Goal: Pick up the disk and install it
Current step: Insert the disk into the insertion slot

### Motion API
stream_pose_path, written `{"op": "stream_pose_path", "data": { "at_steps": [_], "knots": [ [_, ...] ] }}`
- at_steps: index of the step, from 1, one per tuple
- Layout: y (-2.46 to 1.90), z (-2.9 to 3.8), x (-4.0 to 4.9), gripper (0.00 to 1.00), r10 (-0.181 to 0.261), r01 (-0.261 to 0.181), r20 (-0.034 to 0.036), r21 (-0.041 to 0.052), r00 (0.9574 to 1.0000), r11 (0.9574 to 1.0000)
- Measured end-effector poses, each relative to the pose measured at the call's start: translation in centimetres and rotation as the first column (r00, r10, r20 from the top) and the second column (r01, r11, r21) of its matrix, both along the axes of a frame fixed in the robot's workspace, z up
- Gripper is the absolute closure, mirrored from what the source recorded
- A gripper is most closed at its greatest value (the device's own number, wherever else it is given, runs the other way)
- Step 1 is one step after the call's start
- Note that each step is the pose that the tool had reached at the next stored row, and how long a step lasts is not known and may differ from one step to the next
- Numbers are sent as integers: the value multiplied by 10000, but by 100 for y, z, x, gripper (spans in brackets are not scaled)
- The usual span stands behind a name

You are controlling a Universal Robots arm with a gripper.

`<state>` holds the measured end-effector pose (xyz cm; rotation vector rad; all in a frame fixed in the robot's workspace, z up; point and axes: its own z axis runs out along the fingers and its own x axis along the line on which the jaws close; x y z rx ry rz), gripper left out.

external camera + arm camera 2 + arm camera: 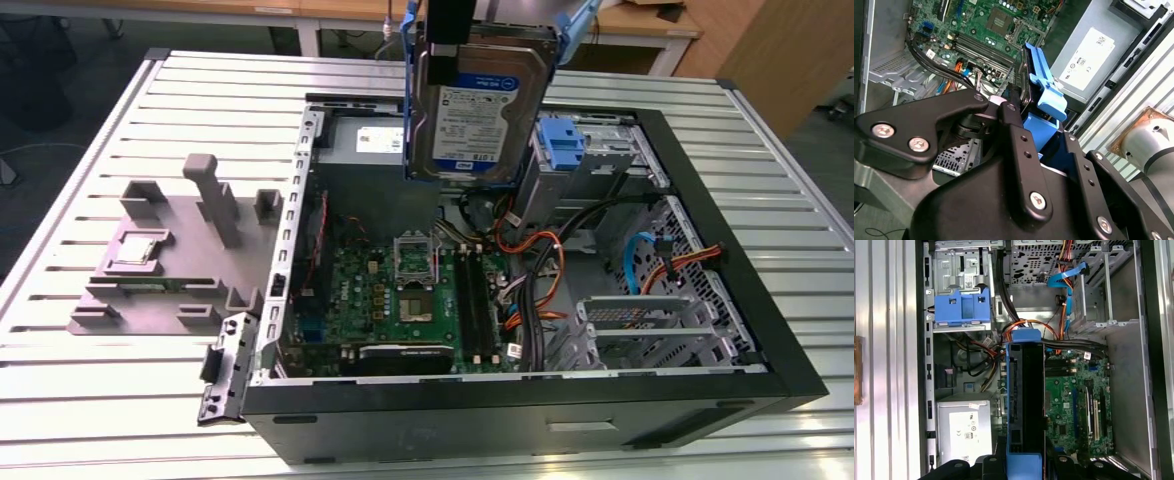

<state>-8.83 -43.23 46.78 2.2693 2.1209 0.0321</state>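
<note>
Slatted metal worktop (107, 400) carries an open computer case (761, 350) in the exterior view, and your gripper (450, 30) hangs the disk (474, 110) upright above its far end, near the blue drive bay (563, 145), likely held high so it clears the case wall and cables. In the second wrist view its black fingers (1013, 130) are clamped on the disk (1046, 95) at its blue frame, apparently to leave the lower end free. In the first wrist view you sight down the disk's thin edge (1025, 405), with the power supply (964, 427) and motherboard (1079, 400) flanking it below; it is seated in no bay.
</note>
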Motion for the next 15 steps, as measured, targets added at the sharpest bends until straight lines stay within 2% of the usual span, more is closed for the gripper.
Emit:
{"op": "stream_pose_path", "data": {
  "at_steps": [15],
  "knots": [
    [-175,-10,0,63,0,0,0,-85,10000,10000]
  ]
}}
